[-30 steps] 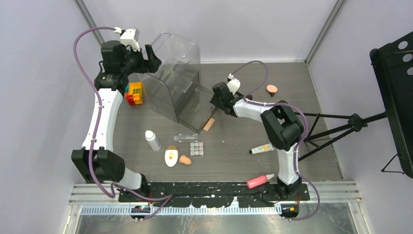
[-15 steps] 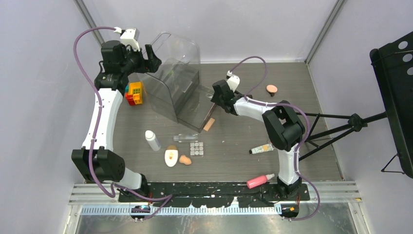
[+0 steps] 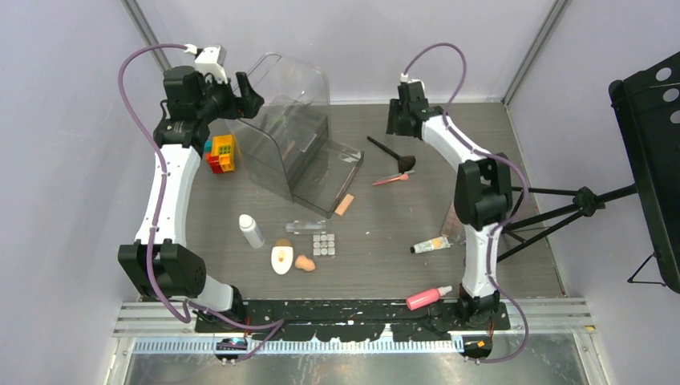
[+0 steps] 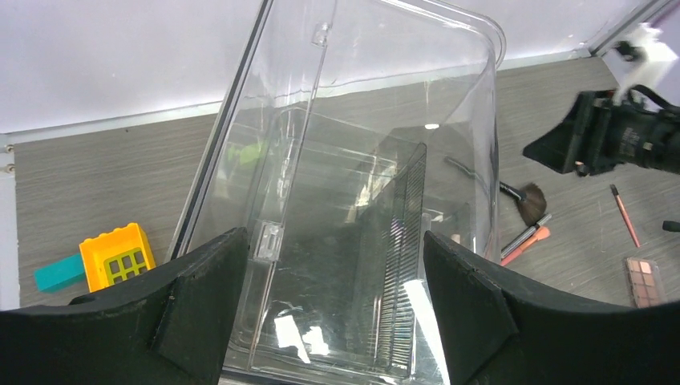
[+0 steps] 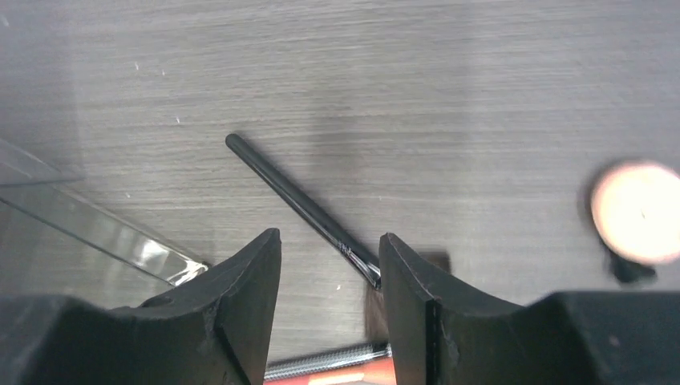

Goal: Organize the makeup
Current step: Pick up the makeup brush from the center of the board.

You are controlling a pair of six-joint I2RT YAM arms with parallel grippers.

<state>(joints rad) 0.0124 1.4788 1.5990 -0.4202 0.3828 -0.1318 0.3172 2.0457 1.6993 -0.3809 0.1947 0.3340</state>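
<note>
Two end effectors are stationed at the far side of the worktop [image 3: 385, 233]. The right end effector [image 3: 394, 126] is released: its jaws stand apart with nothing between them, just above the black brush [image 3: 388, 151], whose thin handle is seen running slantwise under the gap in the right wrist view. The left end effector [image 3: 243, 87] is held over the clear case [image 3: 297, 136] with its jaws wide. The case is not pinched.

The brush is judged light and stiff along its glossy handle, which may slip or roll when pinched. The bristle head is soft and would be crushed, so a hold is best taken across the handle, towards the ferrule. A coral pencil [image 3: 390, 179] lies just beside the bristles and could be nudged.

The rest of the makeup is scattered nearer the arm bases: a white bottle [image 3: 252, 231], a palette [image 3: 324, 244], a white oval compact [image 3: 281, 258], a peach sponge [image 3: 305, 263], a cream tube [image 3: 431, 244] and a pink bottle [image 3: 428, 297].

Bare worktop is left around the handle's tip, so room for a descent is judged ample. The case's transparent flap lies near on one side, and its edge is easily overlooked. The back wall stands close behind the right arm.
</note>
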